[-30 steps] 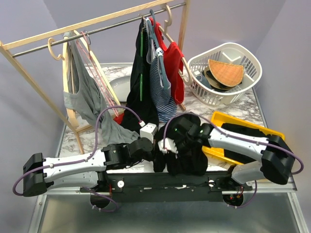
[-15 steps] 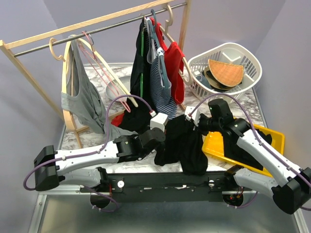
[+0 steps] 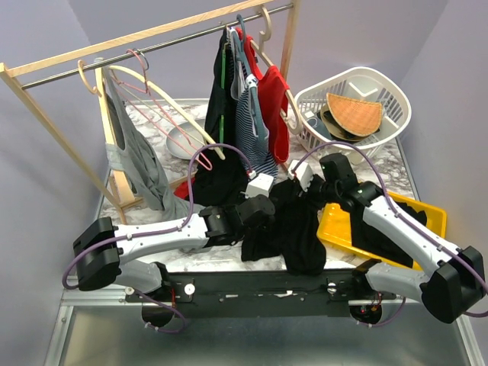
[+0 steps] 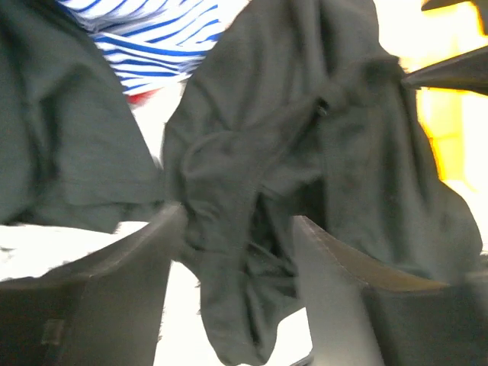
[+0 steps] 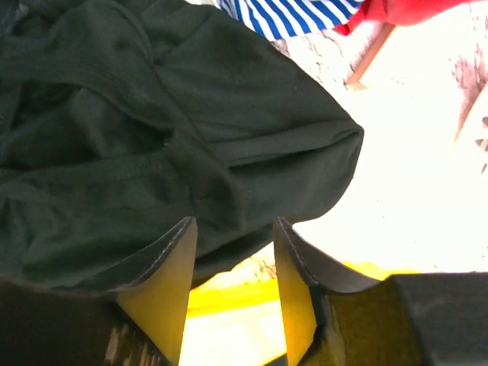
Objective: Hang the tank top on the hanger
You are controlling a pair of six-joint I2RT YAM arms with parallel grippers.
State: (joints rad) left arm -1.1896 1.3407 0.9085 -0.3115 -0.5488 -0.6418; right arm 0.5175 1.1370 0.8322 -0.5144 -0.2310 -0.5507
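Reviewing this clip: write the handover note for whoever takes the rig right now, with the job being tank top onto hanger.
Left gripper: jaws open over a bunched fold of the tank top.
Right gripper: jaws open over another edge of it.
Tank top: lying on the table below the two grippers, not spread.
Hanger: hooked on the rail at the left. It looks bare and is apart from the tank top.
Done: tank top laid on the table.
Left: open a strap or the neck, bring top and hanger together, thread the hanger's arms through.
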